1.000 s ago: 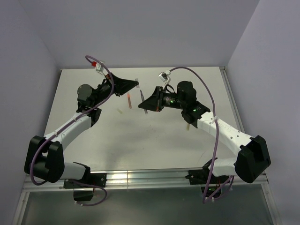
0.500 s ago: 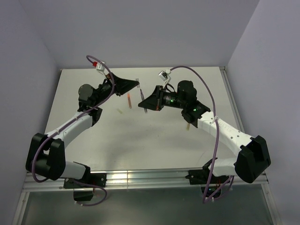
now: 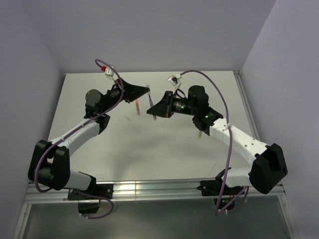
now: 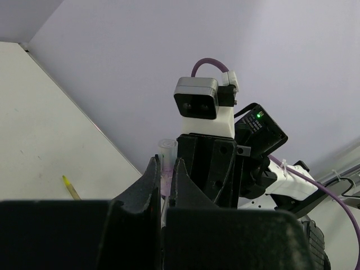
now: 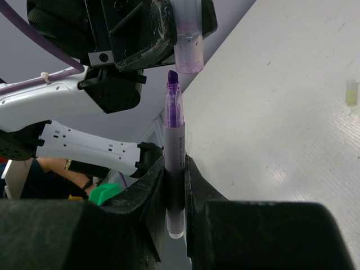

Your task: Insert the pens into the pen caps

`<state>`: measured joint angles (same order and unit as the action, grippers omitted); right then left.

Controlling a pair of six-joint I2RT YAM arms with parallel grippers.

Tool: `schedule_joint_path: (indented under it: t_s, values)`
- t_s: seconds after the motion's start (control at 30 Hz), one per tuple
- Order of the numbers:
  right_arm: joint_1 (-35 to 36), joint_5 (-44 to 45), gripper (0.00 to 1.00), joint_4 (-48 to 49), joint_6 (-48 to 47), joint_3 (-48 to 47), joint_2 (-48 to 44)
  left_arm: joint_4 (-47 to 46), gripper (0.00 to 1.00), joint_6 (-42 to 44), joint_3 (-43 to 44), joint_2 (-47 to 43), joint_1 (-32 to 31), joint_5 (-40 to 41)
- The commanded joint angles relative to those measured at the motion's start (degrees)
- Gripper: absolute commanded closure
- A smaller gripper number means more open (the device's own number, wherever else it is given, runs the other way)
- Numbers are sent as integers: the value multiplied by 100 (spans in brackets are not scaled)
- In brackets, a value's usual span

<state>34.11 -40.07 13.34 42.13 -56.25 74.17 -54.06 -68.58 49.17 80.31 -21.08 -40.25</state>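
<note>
My left gripper (image 3: pixel 147 89) is shut on the pale lilac-pink cap (image 4: pixel 165 169), its open end towards the right gripper. My right gripper (image 3: pixel 153 111) is shut on the dark purple pen (image 5: pixel 174 152), held upright in the right wrist view. The pen's purple tip sits just below the cap (image 5: pixel 188 45), slightly to its left and apart from it. The orange-red pen (image 3: pixel 137 106) lies on the table below the left gripper. The cream-yellow cap (image 3: pixel 127 118) lies near it and also shows in the right wrist view (image 5: pixel 351 91). The yellow-green pen (image 4: pixel 70 187) lies on the table. The orange cap is not visible.
The white table (image 3: pixel 164 149) has lilac walls behind and at both sides. A small pale stick (image 3: pixel 199 133) lies under my right forearm. A metal rail (image 3: pixel 149 188) runs along the near edge by the arm bases.
My left gripper has moved a little to the right with the cap, closer to the pen tip. My right gripper has barely shifted.
</note>
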Motion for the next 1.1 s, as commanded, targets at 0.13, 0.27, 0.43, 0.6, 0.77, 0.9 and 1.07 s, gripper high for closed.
schedule_joint_path:
  t_s: [0.13, 0.27, 0.43, 0.6, 0.77, 0.9, 1.07]
  values:
    - [43, 26, 100, 292, -47, -264, -43, -272, 100, -7, 163, -112, -19, -71]
    - [61, -9, 100, 283, -47, -273, -43, -166, 100, 46, 137, -165, -19, -44]
    - [113, -9, 100, 265, -73, -264, -52, -122, 100, 82, 146, -192, -19, -18]
    - [157, 8, 100, 230, -82, -246, -52, -122, 100, 46, 146, -183, -10, 8]
    - [166, 52, 100, 204, -108, -211, -87, -131, 100, 29, 163, -218, -10, -9]
    - [166, 96, 100, 169, -135, -202, -87, -70, 100, 46, 155, -270, -10, 26]
    - [166, 114, 100, 151, -144, -194, -78, -34, 100, 81, 146, -332, -10, 35]
